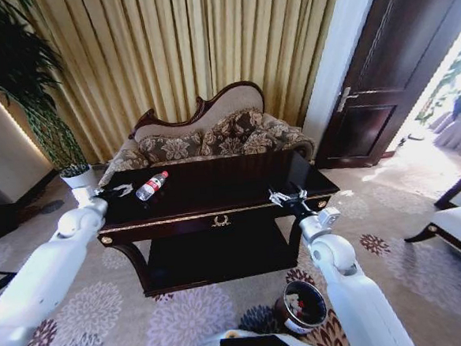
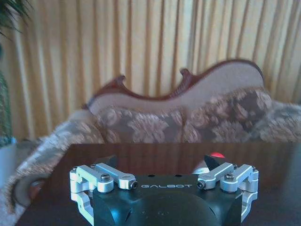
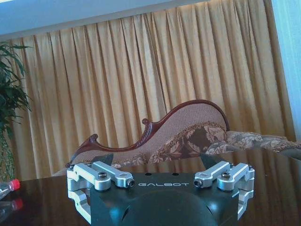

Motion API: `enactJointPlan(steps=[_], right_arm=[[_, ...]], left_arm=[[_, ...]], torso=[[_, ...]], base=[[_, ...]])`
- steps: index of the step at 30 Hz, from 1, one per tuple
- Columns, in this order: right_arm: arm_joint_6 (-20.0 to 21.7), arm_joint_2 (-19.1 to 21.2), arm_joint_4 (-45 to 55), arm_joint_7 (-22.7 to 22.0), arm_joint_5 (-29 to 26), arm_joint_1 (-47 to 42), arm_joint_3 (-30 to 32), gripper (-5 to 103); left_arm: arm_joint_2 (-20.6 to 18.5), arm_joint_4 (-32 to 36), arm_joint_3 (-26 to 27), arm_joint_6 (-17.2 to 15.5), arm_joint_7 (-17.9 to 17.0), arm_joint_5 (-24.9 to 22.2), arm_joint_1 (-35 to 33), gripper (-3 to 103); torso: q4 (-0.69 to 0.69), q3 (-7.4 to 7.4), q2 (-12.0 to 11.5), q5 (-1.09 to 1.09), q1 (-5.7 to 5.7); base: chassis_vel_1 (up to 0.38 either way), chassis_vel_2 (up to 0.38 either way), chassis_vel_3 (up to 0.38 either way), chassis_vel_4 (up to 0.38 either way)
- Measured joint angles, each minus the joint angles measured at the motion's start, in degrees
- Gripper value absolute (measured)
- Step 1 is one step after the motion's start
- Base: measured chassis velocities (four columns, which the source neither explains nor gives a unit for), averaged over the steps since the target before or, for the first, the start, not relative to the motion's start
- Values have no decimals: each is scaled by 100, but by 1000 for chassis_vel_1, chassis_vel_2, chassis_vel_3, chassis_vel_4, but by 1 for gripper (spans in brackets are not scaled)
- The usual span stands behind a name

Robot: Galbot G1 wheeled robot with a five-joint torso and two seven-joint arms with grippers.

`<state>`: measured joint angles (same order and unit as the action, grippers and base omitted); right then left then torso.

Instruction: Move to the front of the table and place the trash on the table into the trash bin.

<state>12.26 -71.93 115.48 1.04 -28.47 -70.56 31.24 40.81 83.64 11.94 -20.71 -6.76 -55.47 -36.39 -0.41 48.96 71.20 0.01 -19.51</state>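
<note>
The dark glossy table stands right in front of me, with a sofa behind it. A clear plastic bottle with a red label lies on its left part. My left gripper hovers open over the table's left end, just left of the bottle. In the left wrist view the gripper is open, and the bottle's red cap peeks out behind one fingertip. My right gripper is open over the table's front right edge. The right wrist view shows the bottle far off to the side of that gripper. The trash bin sits on the carpet below my right arm.
A patterned sofa with a carved wooden back stands close behind the table, before gold curtains. A potted plant in a white pot is at the back left. A dark door stands at the right. Flowered carpet surrounds the table.
</note>
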Motion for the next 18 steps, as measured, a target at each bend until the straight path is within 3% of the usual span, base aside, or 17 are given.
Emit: enactJointPlan(steps=[3,5,7,9,13,18], right_arm=[[-1,1,-38,-3,0,22,10,100],[-2,1,-46,-4,0,25,14,100],[-4,-4,-94,-9,4,40,34,100],[-4,-7,-105,-10,5,42,34,100],[-25,-24,-172,-19,17,43,70,100],[-96,-28,-232,-20,35,9,114,100]], left_arm=[[66,-119,-174,-790,34,-255,477,100],[79,-155,-205,-937,46,-318,564,100],[151,-419,-400,-1430,197,-532,948,100],[178,-516,-463,-1528,253,-568,1043,100],[447,-1325,-857,-1902,645,-660,1663,100],[626,-1668,-1034,-2010,809,-662,1956,100]], torso=[[1,-1,0,2,1],[1,-1,0,1,0],[2,-1,0,1,0],[2,-1,0,1,0],[1,-1,0,0,0],[1,0,0,0,0]], base=[[0,0,0,0],[0,0,0,0],[0,0,0,0],[0,0,0,0],[0,0,0,0],[0,0,0,0]])
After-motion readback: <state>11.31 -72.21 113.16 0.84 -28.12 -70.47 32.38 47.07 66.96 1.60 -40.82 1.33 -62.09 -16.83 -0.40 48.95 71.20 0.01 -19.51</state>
